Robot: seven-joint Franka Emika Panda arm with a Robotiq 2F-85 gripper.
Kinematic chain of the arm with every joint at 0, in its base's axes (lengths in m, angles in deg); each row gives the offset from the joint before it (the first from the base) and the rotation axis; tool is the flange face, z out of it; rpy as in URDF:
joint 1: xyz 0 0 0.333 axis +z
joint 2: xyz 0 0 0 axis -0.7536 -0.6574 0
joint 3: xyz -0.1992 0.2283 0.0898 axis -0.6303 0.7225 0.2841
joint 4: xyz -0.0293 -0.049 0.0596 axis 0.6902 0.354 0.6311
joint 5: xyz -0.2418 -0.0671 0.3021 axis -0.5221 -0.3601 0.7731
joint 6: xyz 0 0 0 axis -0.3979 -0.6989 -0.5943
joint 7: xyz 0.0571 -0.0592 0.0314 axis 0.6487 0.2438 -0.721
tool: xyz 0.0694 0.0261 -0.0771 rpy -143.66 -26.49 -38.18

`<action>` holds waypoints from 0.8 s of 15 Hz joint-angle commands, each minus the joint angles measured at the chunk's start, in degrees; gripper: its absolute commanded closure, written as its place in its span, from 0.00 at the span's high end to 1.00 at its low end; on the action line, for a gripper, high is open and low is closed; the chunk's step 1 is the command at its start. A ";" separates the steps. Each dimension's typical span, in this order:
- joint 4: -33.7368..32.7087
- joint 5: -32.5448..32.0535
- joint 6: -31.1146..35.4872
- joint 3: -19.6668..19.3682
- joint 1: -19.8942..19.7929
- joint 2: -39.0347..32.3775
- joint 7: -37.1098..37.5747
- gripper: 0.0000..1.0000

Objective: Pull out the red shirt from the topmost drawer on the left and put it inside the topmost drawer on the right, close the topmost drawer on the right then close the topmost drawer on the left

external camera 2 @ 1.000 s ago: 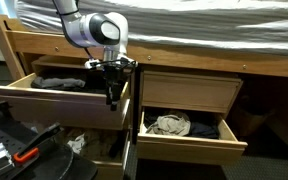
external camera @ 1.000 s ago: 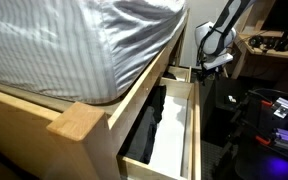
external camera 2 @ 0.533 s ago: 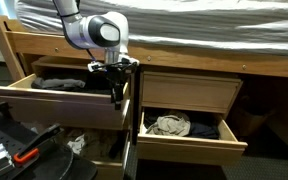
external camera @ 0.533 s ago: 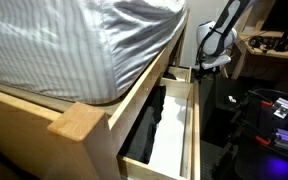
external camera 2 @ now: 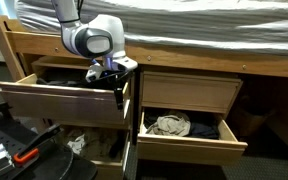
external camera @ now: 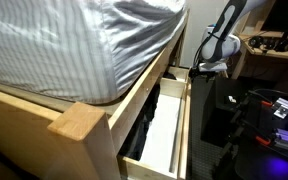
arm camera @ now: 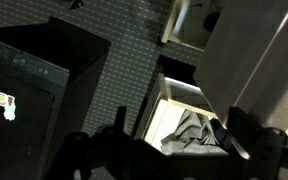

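- Wooden bed fills the background in both exterior views, with a striped mattress on top of it.
- Top left drawer is pulled out; in an exterior view it is seen from its end.
- A dark cloth lies inside this drawer along the side nearest the bed. Its colour cannot be told as red, because the drawer is in shadow.
- Top right drawer is closed.
- The lower drawer on the right is open, and a pale cloth lies crumpled in it.
- The gripper points down at the right end of the top left drawer's front, very near it; contact cannot be judged.
- In the wrist view the gripper has its fingers wide apart with nothing between them. Below it are the pale cloth and grey floor.
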 commanded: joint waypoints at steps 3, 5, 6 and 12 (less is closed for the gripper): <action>-0.94 4.09 0.45 4.32 -4.54 -0.59 -4.37 1.00; -1.22 4.21 0.45 4.96 -5.50 -1.06 -4.64 1.00; -1.96 4.76 0.21 7.24 -7.43 -1.66 -5.72 1.00; -5.70 7.60 4.33 10.91 -5.54 -7.06 -4.02 1.00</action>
